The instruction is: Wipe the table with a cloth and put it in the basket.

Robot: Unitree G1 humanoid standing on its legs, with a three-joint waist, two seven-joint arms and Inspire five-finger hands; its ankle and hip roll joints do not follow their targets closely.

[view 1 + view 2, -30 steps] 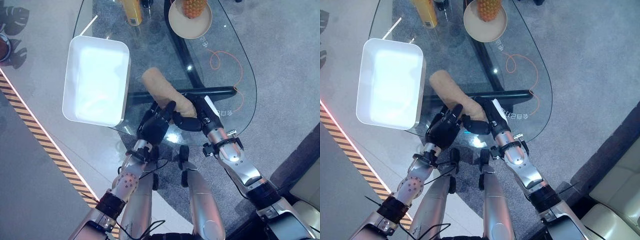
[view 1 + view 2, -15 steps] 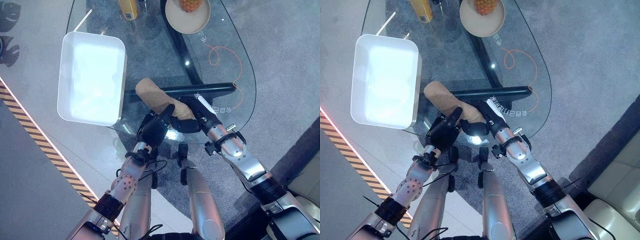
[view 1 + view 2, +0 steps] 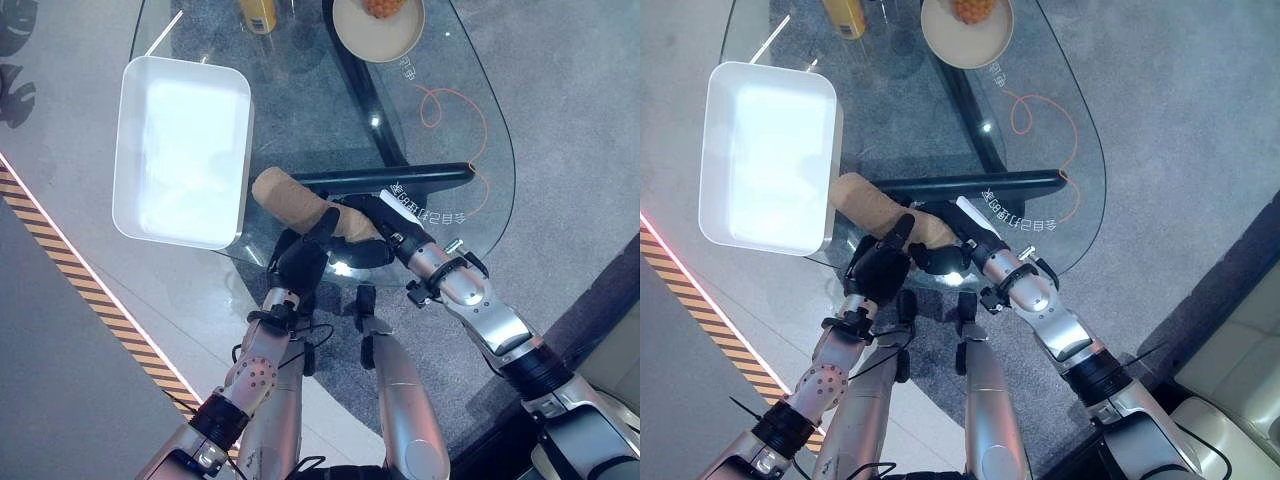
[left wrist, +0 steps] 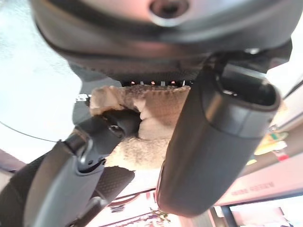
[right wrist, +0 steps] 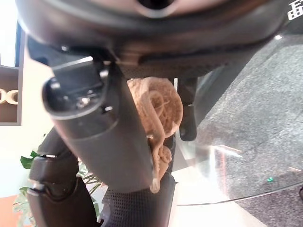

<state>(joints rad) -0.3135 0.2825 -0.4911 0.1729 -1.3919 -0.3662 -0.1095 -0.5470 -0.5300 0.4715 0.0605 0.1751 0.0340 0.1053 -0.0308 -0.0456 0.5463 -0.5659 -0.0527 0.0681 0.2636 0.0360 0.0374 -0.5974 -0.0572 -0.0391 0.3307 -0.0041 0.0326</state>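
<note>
In the left eye view the rolled tan cloth [image 3: 300, 203] is held at the centre of the frame above the glass table [image 3: 460, 110], its near end gripped by the right hand alone and the left hand [image 3: 303, 258] open at its middle, probably so the left can take hold of it above the glass, while the white basket [image 3: 182, 150] waits just beside it at upper left. In the left wrist view the left hand's fingers [image 4: 215, 142] are spread open at the cloth. In the right wrist view the right thumb and fingers pinch its rolled end [image 5: 158, 111] over the table edge.
</note>
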